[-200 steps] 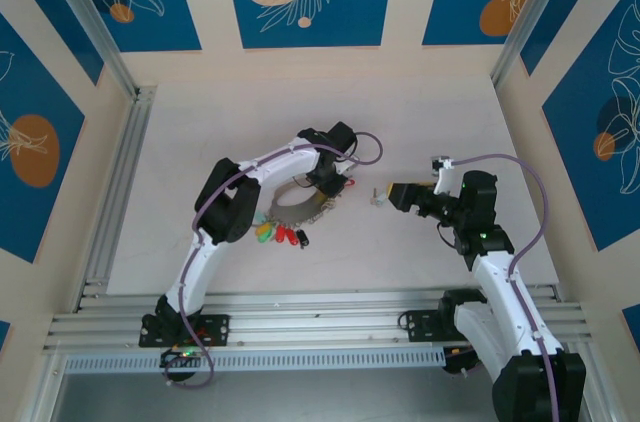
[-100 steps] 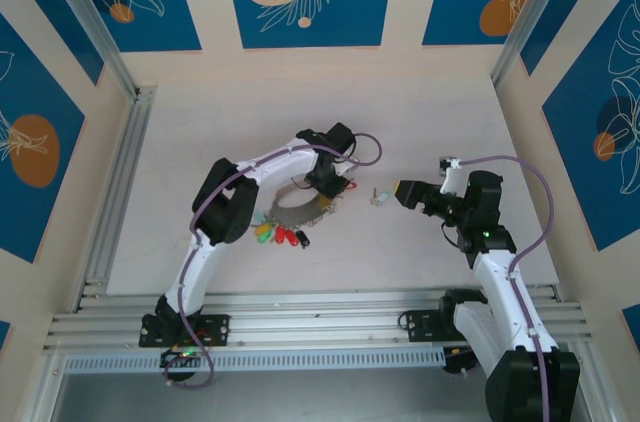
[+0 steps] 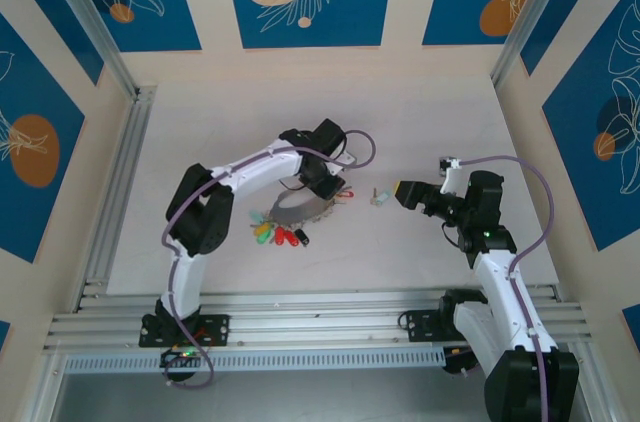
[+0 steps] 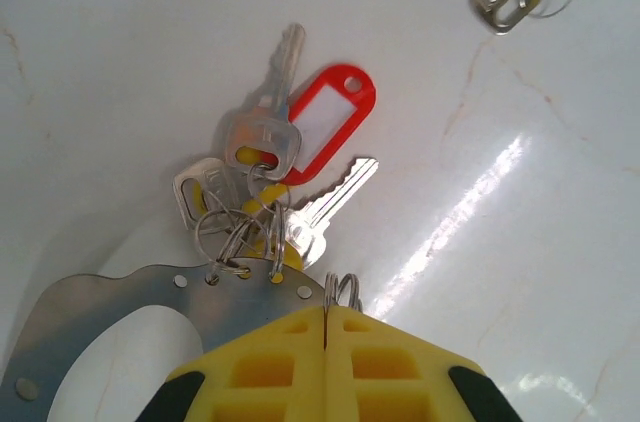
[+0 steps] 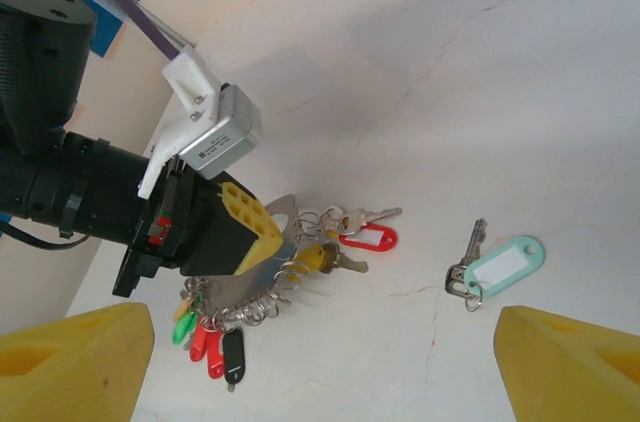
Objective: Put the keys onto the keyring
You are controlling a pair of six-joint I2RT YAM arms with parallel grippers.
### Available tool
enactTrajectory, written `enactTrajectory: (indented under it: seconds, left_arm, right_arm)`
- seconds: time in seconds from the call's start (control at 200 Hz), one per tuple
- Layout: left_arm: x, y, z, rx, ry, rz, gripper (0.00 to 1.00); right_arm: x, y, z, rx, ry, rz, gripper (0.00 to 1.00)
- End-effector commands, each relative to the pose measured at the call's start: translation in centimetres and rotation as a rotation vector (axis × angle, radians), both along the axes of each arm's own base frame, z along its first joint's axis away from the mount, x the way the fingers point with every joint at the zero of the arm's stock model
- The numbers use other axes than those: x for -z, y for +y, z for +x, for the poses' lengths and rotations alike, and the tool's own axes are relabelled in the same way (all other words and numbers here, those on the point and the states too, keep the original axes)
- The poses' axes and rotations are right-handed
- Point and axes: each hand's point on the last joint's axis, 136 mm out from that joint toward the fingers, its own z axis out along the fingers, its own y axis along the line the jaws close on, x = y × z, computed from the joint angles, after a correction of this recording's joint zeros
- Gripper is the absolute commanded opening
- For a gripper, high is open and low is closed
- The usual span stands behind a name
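Left arm swung, one keyring, lone key

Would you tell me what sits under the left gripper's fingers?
The keyring runs under the shut left gripper, with a small wire ring poking out beside it. Whatever is pinched there is covered.

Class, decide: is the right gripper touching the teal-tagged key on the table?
Apart. In the right wrist view, bare table separates the teal-tagged key from both yellow fingers of the open right gripper.
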Motion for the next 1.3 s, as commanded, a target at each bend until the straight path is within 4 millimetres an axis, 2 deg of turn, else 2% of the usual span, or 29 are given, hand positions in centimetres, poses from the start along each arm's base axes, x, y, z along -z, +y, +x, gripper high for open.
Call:
enactTrajectory:
  seconds: [0.0,0.12,0.265,0.56,0.865,0.92,1.025,1.295]
  left_arm:
    - [-2.2,-0.6,-0.3,0.037,-0.032,-0.093,0.0]
    - [-4.1,-1.0,-0.4,0.043,-0.067,-0.168,0.0]
    - [-7.7,-1.3,-1.1,0.066,-0.111,-0.306,0.0]
    - [-14.0,-0.1,-2.8,0.109,-0.199,-0.482,0.0]
    - [-20.9,1.3,-7.0,0.216,-0.32,-0.707,0.0]
    - [-21.7,1.7,-7.6,0.23,-0.343,-0.727,0.0]
    - [-22.4,2.4,-8.3,0.236,-0.369,-0.737,0.0]
    - [-24.0,3.6,-9.3,0.254,-0.444,-0.744,0.0]
  right_arm:
    - [-0.6,0.8,-0.7,-0.055,-0.018,0.026,0.88]
    - [-1.4,1.4,-1.2,-0.097,-0.048,0.041,0.87]
    - [-2.7,2.9,-2.1,-0.169,-0.101,0.059,0.84]
    - [-5.2,6.8,-4.6,-0.343,-0.212,0.046,0.79]
    - [-10.6,11.2,-8.1,-0.561,-0.379,0.058,0.53]
    - [-11.5,11.7,-8.5,-0.585,-0.4,0.061,0.48]
    - [-13.0,12.5,-9.0,-0.619,-0.425,0.061,0.45]
    - [-14.5,14.3,-10.9,-0.723,-0.498,-0.014,0.45]
